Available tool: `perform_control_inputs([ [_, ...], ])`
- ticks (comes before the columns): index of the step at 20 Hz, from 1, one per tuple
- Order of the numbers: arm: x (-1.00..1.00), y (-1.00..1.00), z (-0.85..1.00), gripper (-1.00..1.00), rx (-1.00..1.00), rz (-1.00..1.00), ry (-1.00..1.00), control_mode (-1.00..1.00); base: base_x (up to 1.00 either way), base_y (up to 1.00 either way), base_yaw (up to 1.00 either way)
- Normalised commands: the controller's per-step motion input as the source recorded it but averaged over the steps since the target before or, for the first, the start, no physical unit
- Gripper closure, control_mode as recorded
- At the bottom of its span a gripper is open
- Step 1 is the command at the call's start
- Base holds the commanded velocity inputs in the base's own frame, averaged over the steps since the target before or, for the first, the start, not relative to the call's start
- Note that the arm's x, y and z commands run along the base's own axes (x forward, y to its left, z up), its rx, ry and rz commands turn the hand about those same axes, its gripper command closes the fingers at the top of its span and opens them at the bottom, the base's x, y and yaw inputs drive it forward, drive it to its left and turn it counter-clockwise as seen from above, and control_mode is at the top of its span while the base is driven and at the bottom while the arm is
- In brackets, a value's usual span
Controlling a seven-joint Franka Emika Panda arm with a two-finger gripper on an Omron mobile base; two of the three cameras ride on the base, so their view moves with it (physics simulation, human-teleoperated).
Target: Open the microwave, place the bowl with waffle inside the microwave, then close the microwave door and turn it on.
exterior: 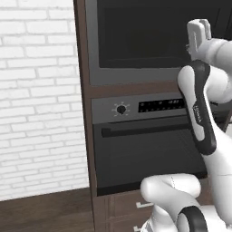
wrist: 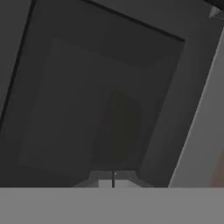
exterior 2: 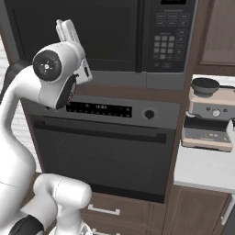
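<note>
The microwave (exterior: 149,41) is built into brown wood cabinetry, and its dark glass door (exterior 2: 82,32) lies flush in the grey frame. A dark vertical handle (exterior 2: 139,36) runs down the door's right edge, beside the keypad (exterior 2: 167,39). My gripper (exterior: 201,25) is raised in front of the door glass, left of the handle, pointing up and toward it (exterior 2: 64,25). In the hand view the two fingertips (wrist: 105,178) meet with nothing between them, and the gripper (wrist: 113,178) faces the dark glass (wrist: 100,100) close up.
Below the microwave is the oven (exterior 2: 101,151) with a knob (exterior: 121,109), a display and a horizontal bar handle (exterior: 145,128). A coffee machine (exterior 2: 209,119) stands on the white counter (exterior 2: 202,172) at the right. A white brick wall (exterior: 36,90) is at the left.
</note>
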Motion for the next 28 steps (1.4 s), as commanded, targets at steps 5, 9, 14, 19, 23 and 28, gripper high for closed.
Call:
perform_control_inputs([
  [5, -1.0, -0.16, 0.0, 1.0, 0.03, 0.25, 0.01, -1.0, 0.0, 0.0, 0.0],
  [9, -0.64, -0.53, -0.02, 1.0, 0.06, 0.15, 0.06, -1.0, 0.0, 0.0, 0.0],
  [14, -0.14, -0.76, 0.0, 1.0, 0.01, 0.13, -0.01, -1.0, 0.0, 0.0, 0.0],
  [19, -0.28, -0.87, -0.08, 1.0, 0.05, 0.04, 0.0, -1.0, 0.0, 0.0, 0.0],
  [23, 0.0, -0.93, -0.23, 1.0, 0.09, 0.0, 0.0, -1.0, 0.0, 0.0, 0.0],
  [28, 0.25, -0.48, -0.17, 1.0, 0.1, 0.0, 0.0, -1.0, 0.0, 0.0, 0.0],
])
